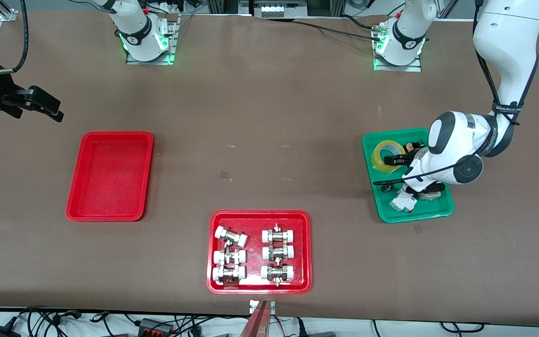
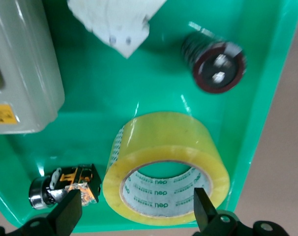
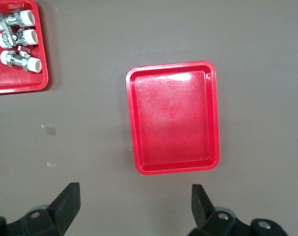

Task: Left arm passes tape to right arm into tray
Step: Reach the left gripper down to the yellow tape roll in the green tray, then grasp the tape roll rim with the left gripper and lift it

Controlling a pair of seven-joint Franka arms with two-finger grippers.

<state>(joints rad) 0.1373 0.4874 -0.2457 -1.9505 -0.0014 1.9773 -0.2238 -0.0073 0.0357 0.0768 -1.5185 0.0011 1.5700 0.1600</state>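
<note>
Yellow and translucent, the tape (image 2: 166, 167) shows a white inner core printed with small green lettering, and it lies flat in the green tray (image 1: 440, 209), near that tray's rim. Down over it is the left hand (image 2: 138, 212), fingers spread wide, one black fingertip (image 2: 69, 209) just outside the roll and the other at its core; they are not pinching it. Sharing the green tray are a beige box (image 2: 21, 73), a white angular piece (image 2: 120, 22), a dark round part (image 2: 215, 66) and a small metal-and-orange component (image 2: 65, 189) just beside the roll. That tray sits toward the left arm's end of the surface.

Over at the right arm's end, the right hand (image 1: 47, 106) waits in the air above the brown surface (image 1: 269, 117), its fingers spread apart. The plain red tray (image 1: 75, 196) lies near it with nothing in it. Close to the surface's front edge, midway along, a second red tray (image 1: 260, 286) holds metal pipe fittings (image 1: 229, 255) with white caps, laid in two columns.
</note>
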